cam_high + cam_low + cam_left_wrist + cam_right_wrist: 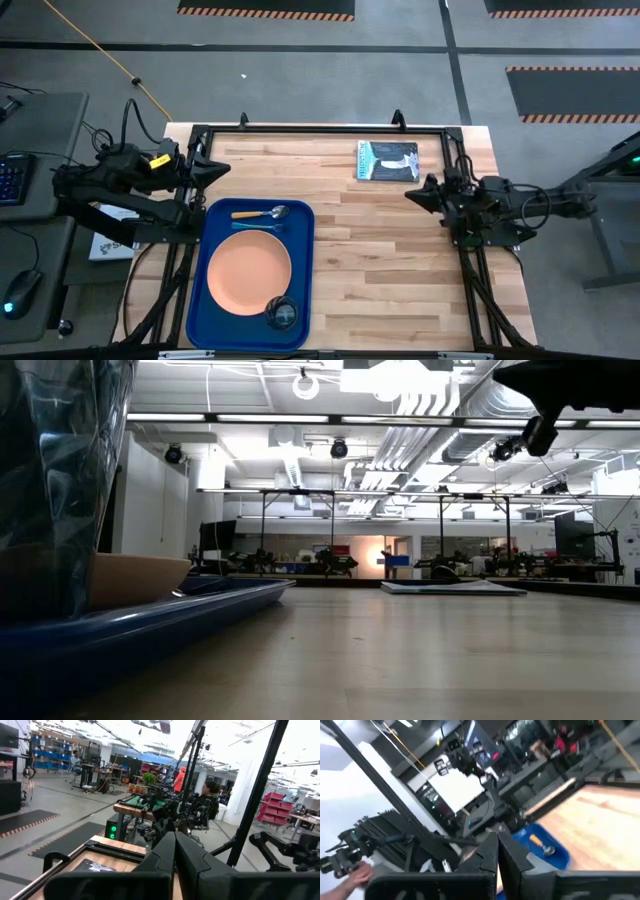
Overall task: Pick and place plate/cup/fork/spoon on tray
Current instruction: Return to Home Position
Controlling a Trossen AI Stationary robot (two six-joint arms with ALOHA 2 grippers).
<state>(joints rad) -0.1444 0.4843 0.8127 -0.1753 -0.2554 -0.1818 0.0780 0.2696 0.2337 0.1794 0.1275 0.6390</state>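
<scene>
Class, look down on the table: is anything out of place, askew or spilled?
Nothing stands out. The plate, cup, spoon and fork all sit inside the tray; a book lies flat apart. Left hand and right hand are shut at the table's sides.

A: Tally, trays?
B: One tray [301, 290].
A: Dishes?
B: One plate [250, 272], one cup [282, 313].
A: Cutlery?
B: Two pieces: one spoon [262, 213], one fork [258, 225].
A: Anything else?
B: One table [380, 260], one book [386, 160]. Two grippers: left gripper [222, 168], right gripper [410, 196].
</scene>
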